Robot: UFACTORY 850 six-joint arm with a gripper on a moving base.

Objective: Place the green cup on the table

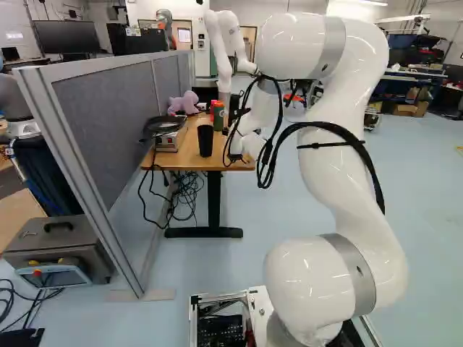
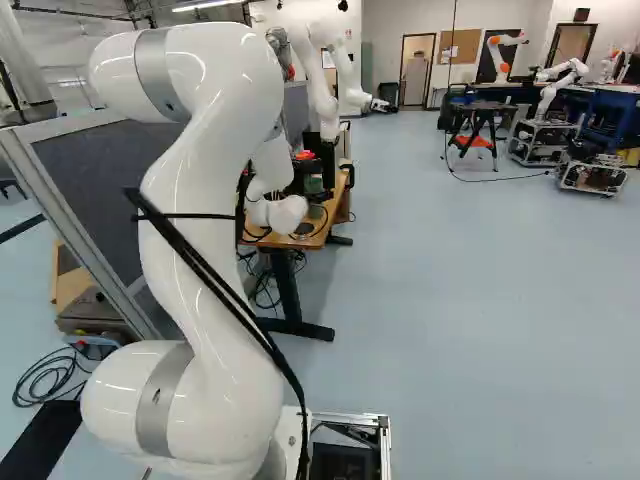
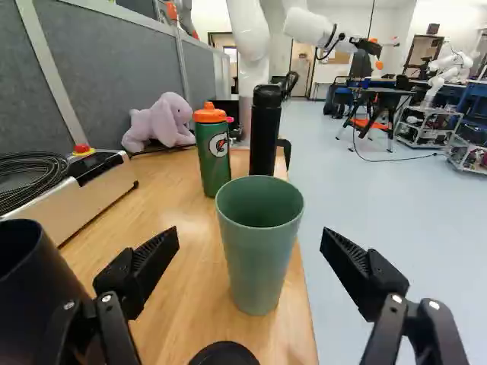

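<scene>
The green cup (image 3: 259,247) stands upright on the wooden table (image 3: 190,289), close to the table's edge by the floor. In the wrist view my gripper (image 3: 249,245) is open, its fingers wide apart on either side of the cup, with a gap showing at each side. The cup's mouth faces up and its inside looks bare. In the base views my own wrist and cables hide the fingers. The table (image 1: 189,153) also shows in the left base view.
A black cup (image 3: 30,285) stands beside one finger. Beyond the green cup are a green bottle (image 3: 213,156), a black bottle (image 3: 265,133) and a plush elephant (image 3: 161,122). A box with cables (image 3: 91,186) sits by the grey partition (image 1: 108,116). Another robot (image 1: 221,54) stands behind.
</scene>
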